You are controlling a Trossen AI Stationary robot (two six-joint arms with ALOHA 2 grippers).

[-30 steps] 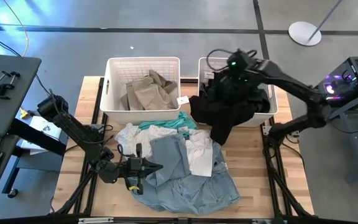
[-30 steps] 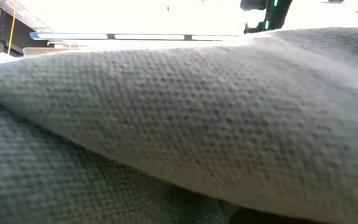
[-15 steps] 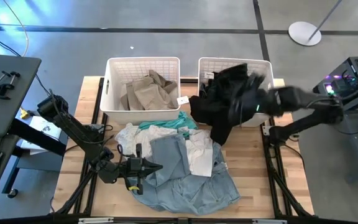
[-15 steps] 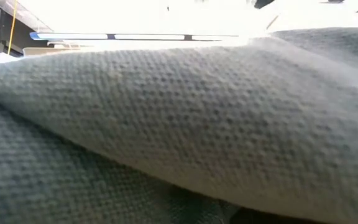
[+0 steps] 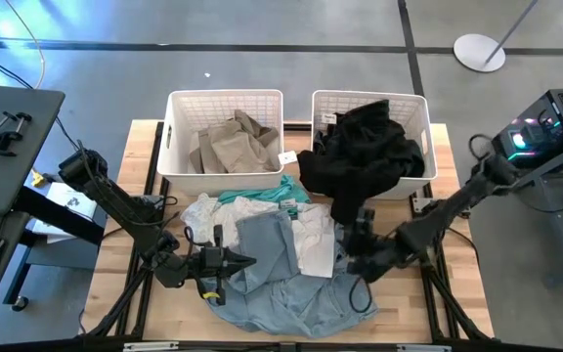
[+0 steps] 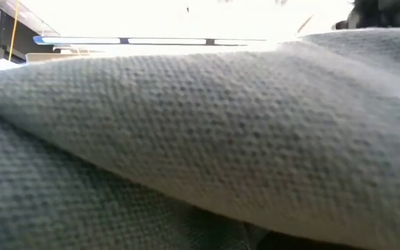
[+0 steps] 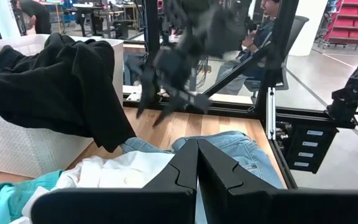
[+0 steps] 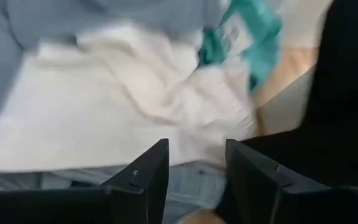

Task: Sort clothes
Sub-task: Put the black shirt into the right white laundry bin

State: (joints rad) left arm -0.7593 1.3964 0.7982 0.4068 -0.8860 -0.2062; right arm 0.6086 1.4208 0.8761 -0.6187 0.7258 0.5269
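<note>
- Nearest to us, the light blue-grey denim garment point(image 5: 296, 293) lies spread at the front edge of the table point(image 5: 418, 313); in the low view its weave point(image 6: 200, 153) fills almost everything.
- Just behind that we see the left gripper point(image 5: 233, 262) raised at the pile's left side, its two fingers point(image 7: 188, 180) pressed together with nothing between them.
- The right gripper point(image 5: 353, 256) is down at the pile's right side, just beside the white garment point(image 5: 311, 240); its wrist view shows its fingers point(image 8: 151, 168) apart, empty, over white cloth point(image 8: 104, 118).
- A grey-blue piece point(image 5: 262, 249) lies on top of the pile, between the two grippers.
- Farther back, the teal green garment point(image 5: 277, 194) peeks out at the pile's far edge, just before the baskets.
- At the back we find the tan khaki clothes point(image 5: 233, 142) inside the left white basket point(image 5: 225, 98).
- The black clothes point(image 5: 365, 147) fill the right white basket point(image 5: 369, 96) and drape over its front wall toward the pile.
</note>
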